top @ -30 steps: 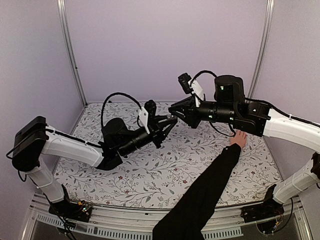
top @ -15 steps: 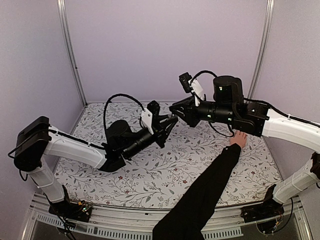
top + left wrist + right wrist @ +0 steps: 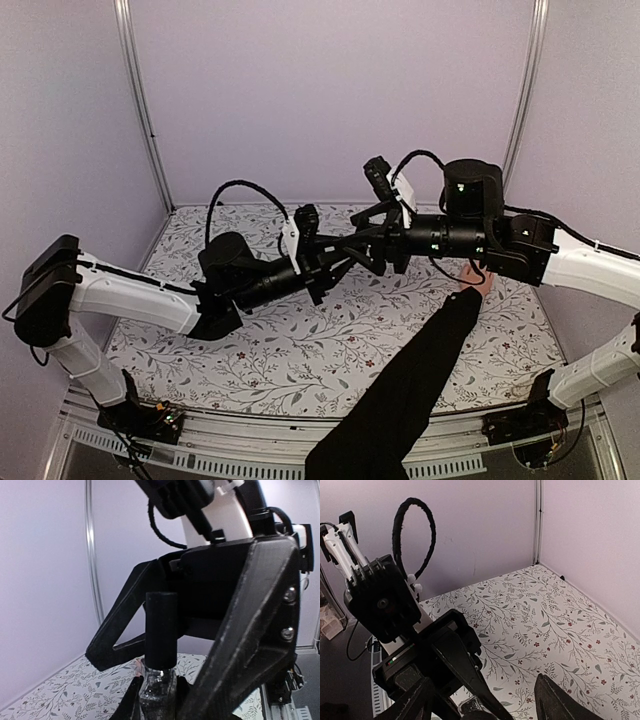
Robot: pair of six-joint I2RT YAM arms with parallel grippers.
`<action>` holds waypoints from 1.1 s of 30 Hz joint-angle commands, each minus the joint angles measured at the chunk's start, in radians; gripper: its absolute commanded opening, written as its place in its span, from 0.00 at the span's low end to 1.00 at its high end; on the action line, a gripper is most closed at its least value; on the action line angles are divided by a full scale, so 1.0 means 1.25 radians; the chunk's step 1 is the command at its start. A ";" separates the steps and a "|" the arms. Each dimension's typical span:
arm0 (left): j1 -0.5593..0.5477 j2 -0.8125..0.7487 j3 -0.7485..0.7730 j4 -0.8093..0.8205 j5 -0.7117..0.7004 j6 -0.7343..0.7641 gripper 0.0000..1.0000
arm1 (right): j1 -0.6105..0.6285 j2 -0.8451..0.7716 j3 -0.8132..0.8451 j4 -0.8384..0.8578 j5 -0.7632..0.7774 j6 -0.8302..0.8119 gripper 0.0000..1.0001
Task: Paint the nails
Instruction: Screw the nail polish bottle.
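1. Black-sleeved, the hand (image 3: 479,281) lay at 3 o'clock on the table (image 3: 300,350), partly under the right arm; its nails were too small to see.
2. At its 10 o'clock, the left gripper (image 3: 159,702) stayed clamped on the bottle (image 3: 159,687).
3. The right gripper (image 3: 484,680) had just spread its fingers around the cap (image 3: 161,630); uncapping seemed next, with painting not yet started.

Left claw (image 3: 157,705) matt black plastic; bottle (image 3: 159,689) glossy glass.

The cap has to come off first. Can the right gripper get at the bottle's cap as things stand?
Probably yes. The left gripper holds the bottle by its glass body, leaving the black cap bare, and the open right gripper straddles it.
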 commanded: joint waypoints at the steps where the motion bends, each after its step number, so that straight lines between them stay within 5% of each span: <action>1: 0.008 -0.048 -0.002 -0.016 0.190 -0.007 0.00 | 0.005 -0.050 -0.026 -0.008 -0.086 -0.048 0.75; 9: 0.029 -0.063 0.026 -0.065 0.483 -0.051 0.00 | 0.005 -0.103 -0.036 -0.057 -0.319 -0.132 0.80; 16: 0.054 -0.025 0.044 0.025 0.672 -0.178 0.00 | 0.005 -0.118 0.017 -0.149 -0.444 -0.217 0.72; 33: 0.058 0.044 0.107 0.047 0.766 -0.276 0.00 | 0.012 -0.059 0.081 -0.197 -0.556 -0.271 0.42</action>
